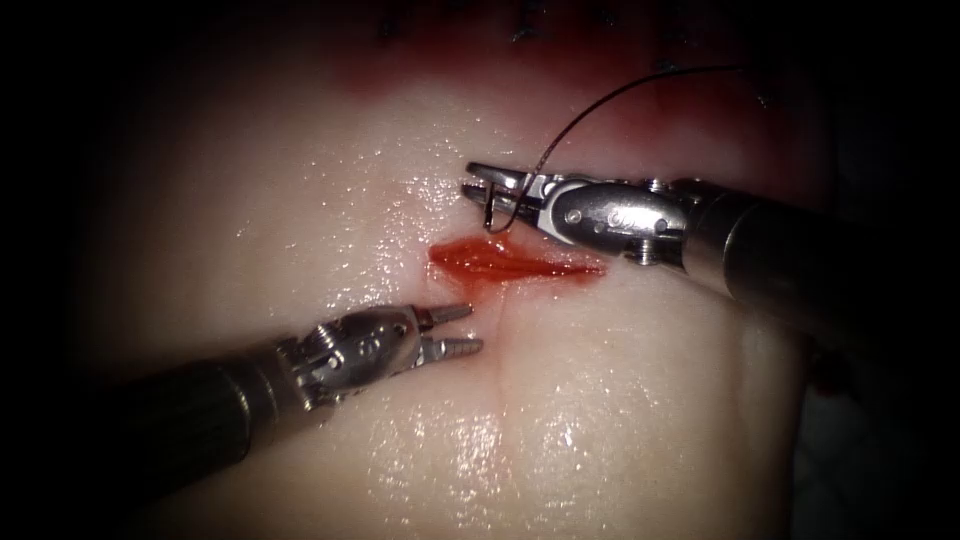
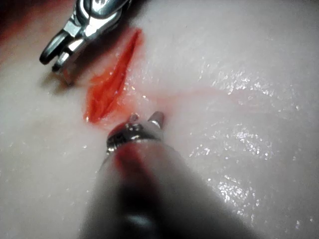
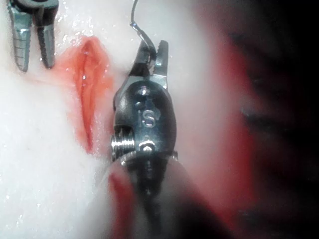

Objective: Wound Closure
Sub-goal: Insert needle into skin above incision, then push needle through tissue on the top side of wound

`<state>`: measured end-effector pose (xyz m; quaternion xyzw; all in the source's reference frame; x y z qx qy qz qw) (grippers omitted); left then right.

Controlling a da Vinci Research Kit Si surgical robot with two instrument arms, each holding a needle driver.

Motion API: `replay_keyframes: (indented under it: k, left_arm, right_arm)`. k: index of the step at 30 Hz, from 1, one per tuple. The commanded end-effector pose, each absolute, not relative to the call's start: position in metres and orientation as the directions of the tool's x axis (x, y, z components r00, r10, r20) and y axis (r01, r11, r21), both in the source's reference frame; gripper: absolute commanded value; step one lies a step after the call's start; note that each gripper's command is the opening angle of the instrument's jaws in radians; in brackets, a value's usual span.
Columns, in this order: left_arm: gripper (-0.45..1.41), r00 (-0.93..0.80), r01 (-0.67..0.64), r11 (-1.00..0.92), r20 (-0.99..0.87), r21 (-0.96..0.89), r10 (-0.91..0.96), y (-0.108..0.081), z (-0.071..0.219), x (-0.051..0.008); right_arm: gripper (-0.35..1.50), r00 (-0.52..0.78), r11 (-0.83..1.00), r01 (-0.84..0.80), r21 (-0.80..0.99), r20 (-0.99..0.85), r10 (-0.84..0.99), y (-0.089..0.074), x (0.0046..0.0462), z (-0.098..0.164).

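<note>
Right tool (image 1: 495, 190) jaws clamped on curved needle (image 1: 497, 212), gripped near thread end; needle hangs below jaws, tip just above cut, not in tissue. Letter "S" stamped on right tool's wrist (image 3: 148, 118). Thread (image 1: 610, 95) arcs up from jaws over red fluid (image 1: 700, 110). Left tool (image 1: 455, 330) jaws parted, holding nothing, just below cut's left end. Cut (image 1: 510, 262) gapes red and wet between tools. Tissue (image 1: 560, 420) pale, glistening.
</note>
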<state>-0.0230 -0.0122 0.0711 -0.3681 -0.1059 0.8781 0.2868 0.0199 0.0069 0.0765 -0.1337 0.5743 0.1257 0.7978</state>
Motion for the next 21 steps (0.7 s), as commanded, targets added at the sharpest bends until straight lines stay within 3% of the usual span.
replay_keyframes:
  k: [1, 21]
  left_arm:
    - [0.19, -0.564, -0.426, -0.814, -0.587, -0.396, 0.581, -0.0121, 0.0716, -0.0236]
    - [0.19, -0.567, -0.428, -0.814, -0.584, -0.394, 0.581, -0.0128, 0.0713, -0.0238]
  right_arm:
    - [-0.35, 0.294, 0.929, -0.369, -0.029, -0.952, 0.087, 0.0072, 0.0208, 0.0773]
    - [-0.35, 0.100, 0.788, -0.503, 0.355, -0.882, 0.461, 0.0095, 0.0210, 0.0778]
